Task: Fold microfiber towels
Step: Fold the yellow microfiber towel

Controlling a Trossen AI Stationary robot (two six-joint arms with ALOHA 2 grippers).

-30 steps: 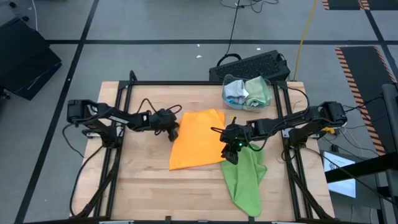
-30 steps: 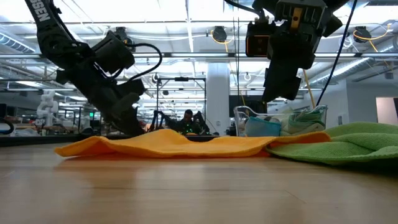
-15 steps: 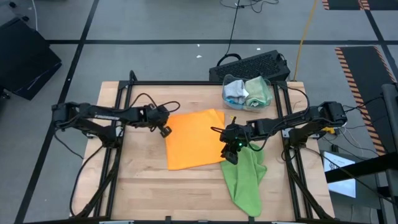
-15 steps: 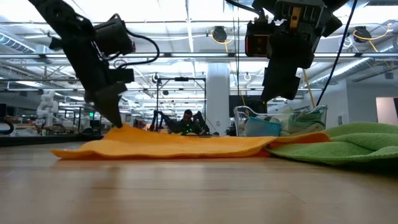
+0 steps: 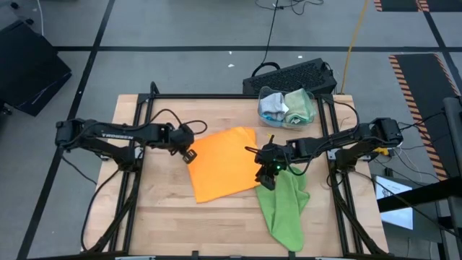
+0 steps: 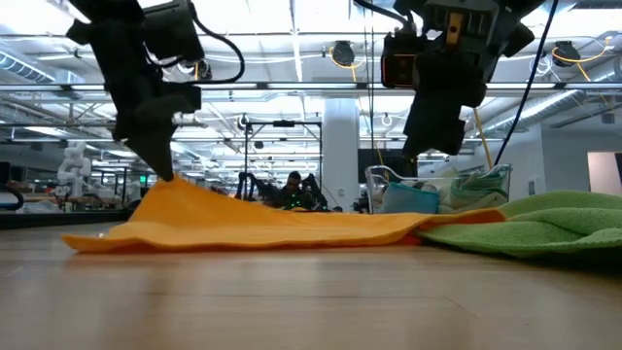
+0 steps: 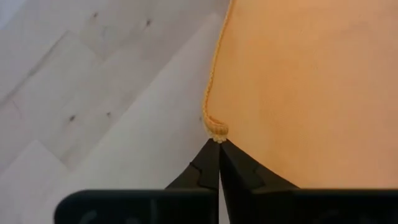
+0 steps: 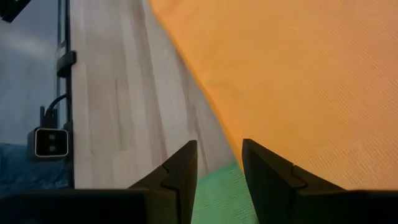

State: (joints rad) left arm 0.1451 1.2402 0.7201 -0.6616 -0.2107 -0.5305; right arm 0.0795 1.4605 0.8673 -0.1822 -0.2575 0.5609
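The left gripper (image 5: 188, 154) has pinched the orange towel (image 5: 222, 163) by its left corner and now lifts it higher off the table (image 5: 166, 209) than a second ago, fingers (image 7: 211, 168) clamped together on the hem. The towel's left edge has been dragged left; the rest lies flat mid-table. The right gripper (image 5: 268, 173) has not moved, hovering over the towel's right edge beside the green towel (image 5: 285, 209), fingers (image 8: 177, 174) narrowly apart, holding nothing

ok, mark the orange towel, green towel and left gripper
orange towel (image 5: 224, 162), high view, middle of cloth
green towel (image 5: 285, 209), high view, middle of cloth
left gripper (image 7: 218, 144), left wrist view, fingertips pinching orange corner
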